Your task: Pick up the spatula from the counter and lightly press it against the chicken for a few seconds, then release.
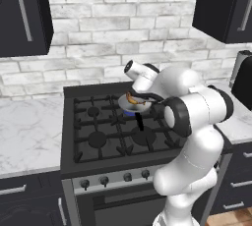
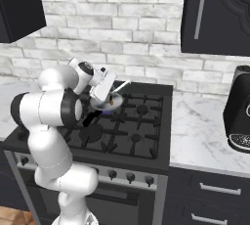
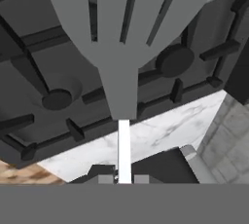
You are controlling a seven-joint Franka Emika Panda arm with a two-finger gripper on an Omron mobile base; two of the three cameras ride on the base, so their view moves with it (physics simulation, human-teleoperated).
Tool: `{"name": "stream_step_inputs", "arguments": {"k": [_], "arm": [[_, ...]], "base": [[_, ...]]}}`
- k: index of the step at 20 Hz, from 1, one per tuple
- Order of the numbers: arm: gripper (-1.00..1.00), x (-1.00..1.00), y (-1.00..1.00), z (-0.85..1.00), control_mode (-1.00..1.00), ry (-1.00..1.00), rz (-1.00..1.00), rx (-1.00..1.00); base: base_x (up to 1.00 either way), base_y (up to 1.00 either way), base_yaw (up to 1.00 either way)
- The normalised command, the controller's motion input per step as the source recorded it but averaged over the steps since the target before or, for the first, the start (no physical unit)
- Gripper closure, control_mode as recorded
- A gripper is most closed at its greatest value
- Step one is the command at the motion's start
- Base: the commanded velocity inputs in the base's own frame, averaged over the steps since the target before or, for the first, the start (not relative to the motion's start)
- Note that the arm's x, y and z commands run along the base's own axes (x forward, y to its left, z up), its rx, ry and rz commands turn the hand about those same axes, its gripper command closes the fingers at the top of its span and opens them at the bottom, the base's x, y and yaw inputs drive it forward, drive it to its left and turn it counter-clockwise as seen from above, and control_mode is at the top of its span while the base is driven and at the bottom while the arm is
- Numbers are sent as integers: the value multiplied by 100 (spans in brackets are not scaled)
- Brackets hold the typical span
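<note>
— Black stove [image 1: 98, 136] below a white brick wall [image 1: 98, 33]. Where's the spatula [image 3: 119, 47]?
— Top centre of the hand view, slotted blade over the burners; fingers [image 3: 104, 179] closed on its white handle.
— And the chicken [image 1: 132, 98]?
— In the pan [image 1: 140, 108], middle of the left base view.

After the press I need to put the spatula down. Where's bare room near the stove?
The widest bare patch is the left counter, from the stove out to the frame edge. The right counter is bare between the stove and the coffee machine. It is crowded at the stove's back middle, where the pan sits under the spatula in the jaws.
</note>
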Motion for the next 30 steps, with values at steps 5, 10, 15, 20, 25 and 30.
{"name": "stream_step_inputs", "arguments": {"k": [5, 10, 15, 20, 25, 30], "arm": [[100, 19, 19, 0, -100, 1, 0, -8], [100, 31, 15, 0, -100, 4, 0, -7], [100, 32, 4, 0, -100, 4, 0, -5], [100, 31, 0, 0, -100, 5, 0, -4], [100, 32, 3, 0, -100, 8, 0, -1], [100, 26, 9, 0, -100, 7, 0, -1]], "base": [[0, 0, 0], [0, 0, 0], [0, 0, 0], [0, 0, 0], [0, 0, 0], [0, 0, 0]]}}
